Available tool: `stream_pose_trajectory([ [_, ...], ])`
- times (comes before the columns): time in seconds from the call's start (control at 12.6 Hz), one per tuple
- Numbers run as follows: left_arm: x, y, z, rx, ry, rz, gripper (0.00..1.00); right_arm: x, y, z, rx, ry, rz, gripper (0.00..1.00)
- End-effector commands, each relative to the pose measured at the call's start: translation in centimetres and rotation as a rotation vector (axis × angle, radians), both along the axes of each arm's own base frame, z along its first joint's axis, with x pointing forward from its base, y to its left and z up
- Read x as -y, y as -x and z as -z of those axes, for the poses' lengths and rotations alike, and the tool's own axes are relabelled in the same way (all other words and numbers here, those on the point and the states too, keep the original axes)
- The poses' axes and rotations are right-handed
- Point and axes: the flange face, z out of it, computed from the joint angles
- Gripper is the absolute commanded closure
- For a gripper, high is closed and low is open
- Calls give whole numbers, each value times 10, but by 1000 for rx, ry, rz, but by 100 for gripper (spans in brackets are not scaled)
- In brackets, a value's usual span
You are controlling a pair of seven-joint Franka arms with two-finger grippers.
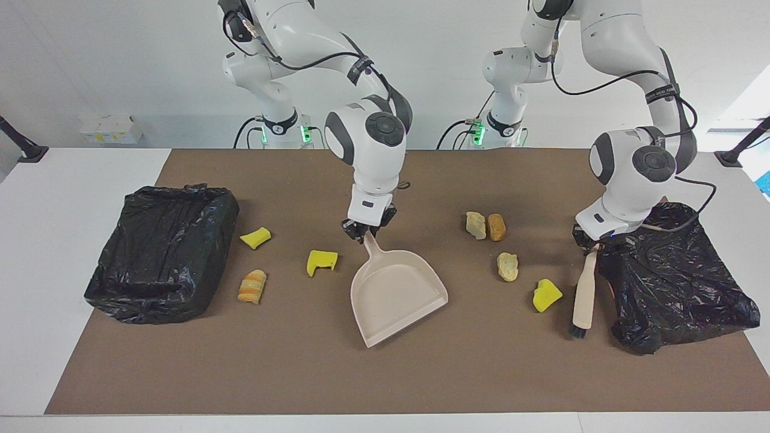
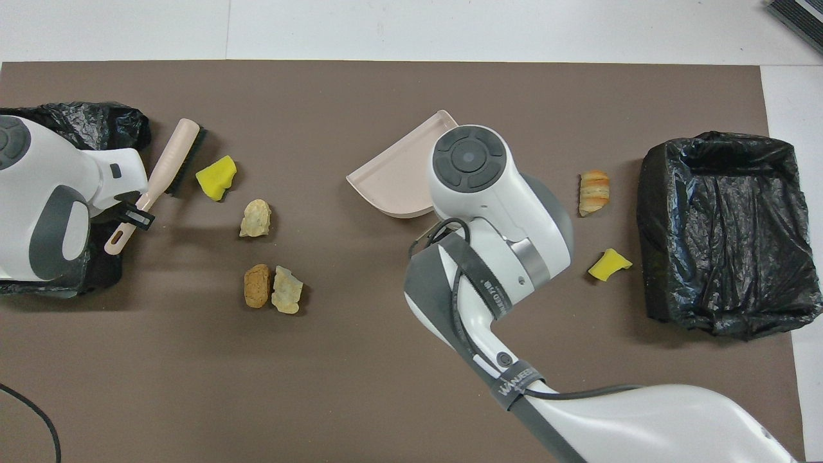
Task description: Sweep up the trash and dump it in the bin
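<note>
Right gripper [image 1: 364, 232] clamped on dustpan [image 1: 394, 294] handle mid-table, left gripper [image 1: 592, 240] clamped on brush [image 1: 584, 290] beside yellow scrap [image 1: 546, 295].

- The facing view looks from high up across the counter [image 1: 36, 270] toward both robot bases, far enough back to take in the whole brown mat [image 1: 301, 373] and the white wall.
- The overhead view hangs above the robots' end, looking forward and steeply down, closer in; the right arm enters from its bottom edge, the left arm from its left edge.
- Both share the mat, the two black-bagged bins [image 1: 162, 246] [image 2: 726, 231] and the dustpan [image 1: 394, 297] [image 2: 395, 180], turned half a turn between them.
</note>
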Motion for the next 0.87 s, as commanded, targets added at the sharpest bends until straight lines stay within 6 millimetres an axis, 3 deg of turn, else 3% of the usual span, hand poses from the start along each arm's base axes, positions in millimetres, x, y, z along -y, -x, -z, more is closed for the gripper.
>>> stream_pose_trajectory([
  [0.0, 27, 9, -6, -68, -21, 51, 100, 29, 4, -14, -78, -30, -322, 100],
  [0.16, 50, 27, -8, -165, -38, 80, 100, 36, 8, -10, -124, -31, -539, 100],
  [0.32, 80, 49, -7, -215, -54, 115, 100, 40, 20, 0, -131, -30, -643, 100],
  [0.63, 118, 90, 0, -255, -72, 174, 100, 42, 38, 15, -115, -31, -673, 100],
  [0.79, 133, 106, -18, -238, -85, 155, 100, 42, 43, 22, -72, -37, -684, 100],
])
